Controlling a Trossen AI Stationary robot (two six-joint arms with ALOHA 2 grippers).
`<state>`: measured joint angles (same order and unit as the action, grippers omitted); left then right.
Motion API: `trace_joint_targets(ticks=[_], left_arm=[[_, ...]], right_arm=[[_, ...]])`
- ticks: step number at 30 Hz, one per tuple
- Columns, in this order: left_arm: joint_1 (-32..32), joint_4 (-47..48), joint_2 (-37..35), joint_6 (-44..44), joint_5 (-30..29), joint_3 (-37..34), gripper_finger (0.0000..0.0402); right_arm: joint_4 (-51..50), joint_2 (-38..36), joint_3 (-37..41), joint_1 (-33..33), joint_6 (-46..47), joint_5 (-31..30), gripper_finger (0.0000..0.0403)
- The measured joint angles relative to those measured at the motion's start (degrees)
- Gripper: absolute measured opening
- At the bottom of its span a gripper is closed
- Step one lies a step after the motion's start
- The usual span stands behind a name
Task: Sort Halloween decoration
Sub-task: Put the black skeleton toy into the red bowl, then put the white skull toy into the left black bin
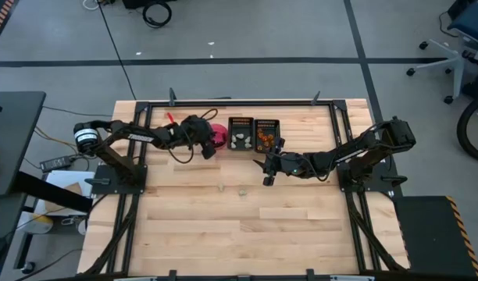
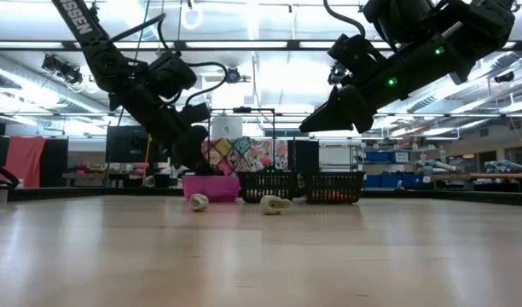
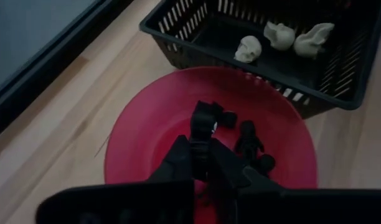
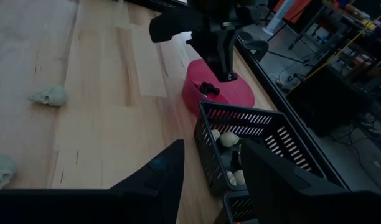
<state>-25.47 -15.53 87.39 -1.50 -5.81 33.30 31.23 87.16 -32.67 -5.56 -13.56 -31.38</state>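
Observation:
My left gripper (image 3: pixel 200 149) hangs over the pink bowl (image 3: pixel 141 130), shut and empty above a dark brown-black piece (image 3: pixel 203 121). A few more dark pieces (image 3: pixel 249 142) lie in the bowl. Beside the bowl stand two black trays: one (image 1: pixel 240 134) holds pale skulls (image 3: pixel 248 48), the other (image 1: pixel 266 134) holds orange pieces. Two pale skulls (image 1: pixel 221 186) (image 1: pixel 244 190) lie loose on the table. My right gripper (image 1: pixel 266 170) hovers open near the trays with nothing between its fingers. My left gripper has nothing between its two fingertips. The fingers slant down from the table's left over the bowl. The piece shows past the tips at the bowl's inside; whether it touches the bowl cannot be told.
The bowl (image 2: pixel 211 188) and trays (image 2: pixel 333 188) stand in a row near the table's far edge. The two loose skulls (image 2: pixel 199 202) (image 2: pixel 274 204) lie nearer, in front of them. Bare wood (image 1: pixel 247 234) stretches toward the near edge. A black frame rail (image 1: pixel 239 101) rims the table.

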Motion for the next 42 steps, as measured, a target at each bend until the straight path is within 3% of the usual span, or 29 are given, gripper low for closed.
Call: trace_joint_targets(ticks=[14,21,30,36,42], left_arm=[[1.5,-2.3,0.0,-0.1,-0.6,0.1,0.0159],[8.5,-4.9,0.0,-11.9,-0.5,0.1,0.0161],[17.1,-2.0,0.0,-18.3,-2.0,0.1,0.0160],[20.6,-0.6,0.0,-14.5,8.0,0.1,0.0160],[21.3,-2.1,0.7,-9.0,24.9,0.1,0.0160]], right_arm=[[0.0,0.0,0.0,0.0,0.0,0.0,0.0162],[-0.2,0.0,0.0,0.0,0.0,0.0,0.0162],[-0.4,0.0,0.0,0.0,0.0,0.0,0.0162],[-0.4,0.0,0.0,0.0,0.0,0.0,0.0162],[-0.4,0.0,0.0,0.0,0.0,0.0,0.0162]])
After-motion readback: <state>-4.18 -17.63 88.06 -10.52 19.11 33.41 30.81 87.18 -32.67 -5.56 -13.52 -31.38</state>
